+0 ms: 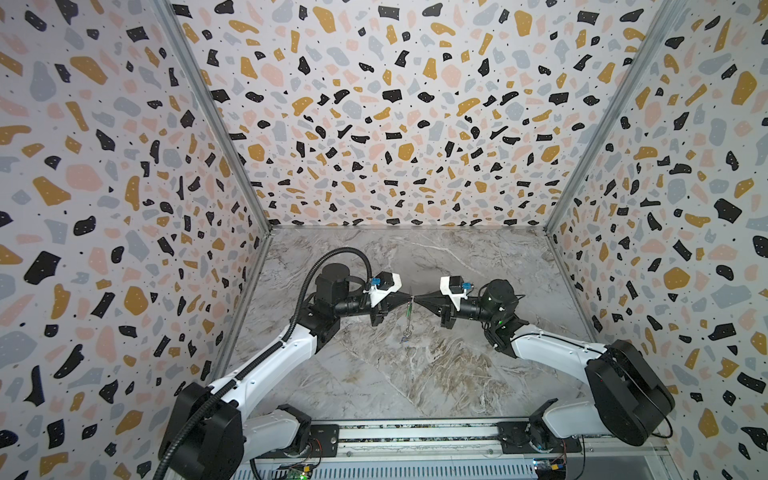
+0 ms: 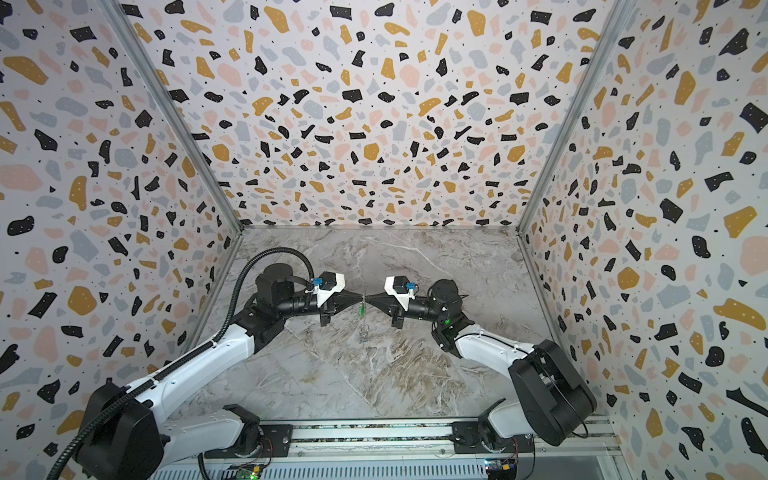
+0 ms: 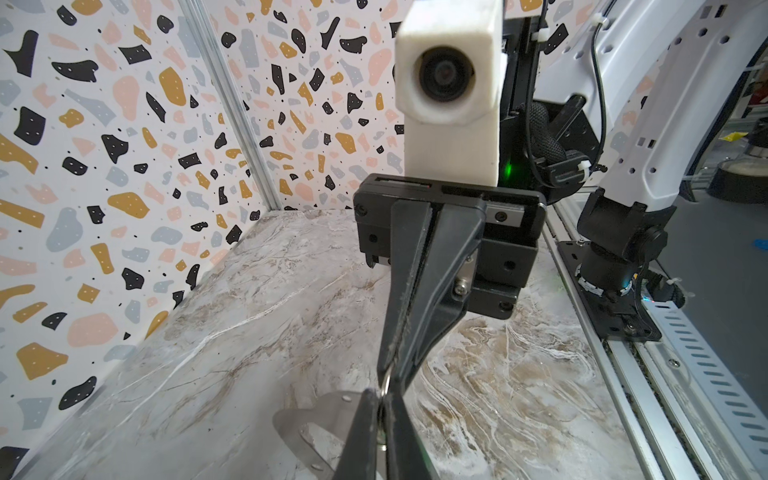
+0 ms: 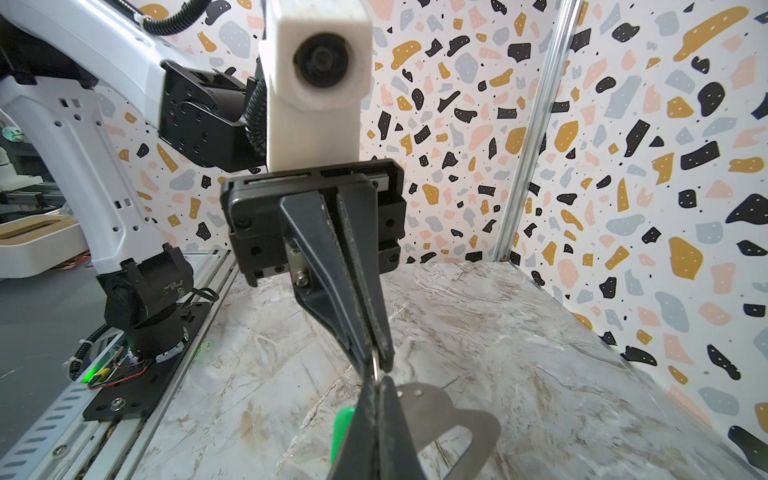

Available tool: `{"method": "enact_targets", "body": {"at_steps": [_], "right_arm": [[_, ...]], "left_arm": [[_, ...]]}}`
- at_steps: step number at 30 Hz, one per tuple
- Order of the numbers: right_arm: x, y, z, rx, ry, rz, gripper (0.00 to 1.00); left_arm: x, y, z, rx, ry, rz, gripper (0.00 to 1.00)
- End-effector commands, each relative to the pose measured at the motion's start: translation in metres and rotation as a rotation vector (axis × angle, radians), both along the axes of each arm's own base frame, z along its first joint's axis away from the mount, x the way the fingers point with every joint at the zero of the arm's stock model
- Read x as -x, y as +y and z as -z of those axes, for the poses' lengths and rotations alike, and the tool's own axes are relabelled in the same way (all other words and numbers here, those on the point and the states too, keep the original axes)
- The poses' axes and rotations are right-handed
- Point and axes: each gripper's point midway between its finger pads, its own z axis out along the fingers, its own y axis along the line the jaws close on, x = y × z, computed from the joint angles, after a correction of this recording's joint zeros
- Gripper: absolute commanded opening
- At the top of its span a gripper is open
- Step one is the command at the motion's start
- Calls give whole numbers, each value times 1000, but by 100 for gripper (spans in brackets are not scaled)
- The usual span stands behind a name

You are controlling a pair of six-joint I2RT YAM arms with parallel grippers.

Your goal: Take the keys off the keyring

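your left gripper [image 1: 407,296] and right gripper [image 1: 417,296] meet tip to tip, both pinched shut on the keyring [image 1: 408,323]. it hangs over the counter's [image 1: 457,374] middle with the green key [image 1: 410,309].

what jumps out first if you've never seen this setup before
The left end effector and right end effector meet tip to tip above the middle of the table, both shut on a thin wire ring of the keyring, which hangs below them. A green key dangles there too. Loud terrazzo walls box in the marble table on three sides.
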Motion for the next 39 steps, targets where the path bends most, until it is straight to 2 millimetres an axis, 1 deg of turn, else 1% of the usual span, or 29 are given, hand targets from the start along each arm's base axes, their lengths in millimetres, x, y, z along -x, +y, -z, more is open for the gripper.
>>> {"method": "enact_targets", "body": {"at_steps": [1,3,4,5,6,7,8,11,14,17,21,25,33,39], "right_arm": [[1,2,-23,-41,-55,-16,0],[1,2,-25,-44,-60,-16,0],[1,1,-24,-40,-57,-14,2],[-1,1,-22,-28,-55,-8,8],[-4,-1,-21,-9,-58,3,18],[-8,-4,-19,17,-75,26,25],[-13,-8,-17,44,-83,59,28],[-20,-25,-17,123,-162,139,32],[-25,-34,-11,233,-205,183,33],[-26,-35,-6,291,-200,180,33],[-21,-28,-4,294,-180,140,28],[-16,-20,5,322,-155,92,25],[-12,-8,12,317,-135,44,22],[-12,-8,12,305,-140,45,21]], "left_arm": [[4,-4,-12,5,-38,34,0],[3,-4,-11,-8,-37,36,0],[4,-3,-11,-16,-38,38,0],[3,-3,-10,-26,-41,39,0],[3,-3,-11,-38,-45,36,0],[1,-2,-11,-52,-51,29,0],[0,-2,-11,-63,-52,22,0],[-2,-2,-8,-107,-45,19,0],[-5,-5,-1,-167,-36,10,0],[-7,-7,4,-217,-20,18,0],[-11,-9,11,-277,3,16,0],[-12,-13,11,-326,11,14,0],[-11,-17,12,-373,14,8,0],[-12,-19,15,-403,15,2,0]]}}
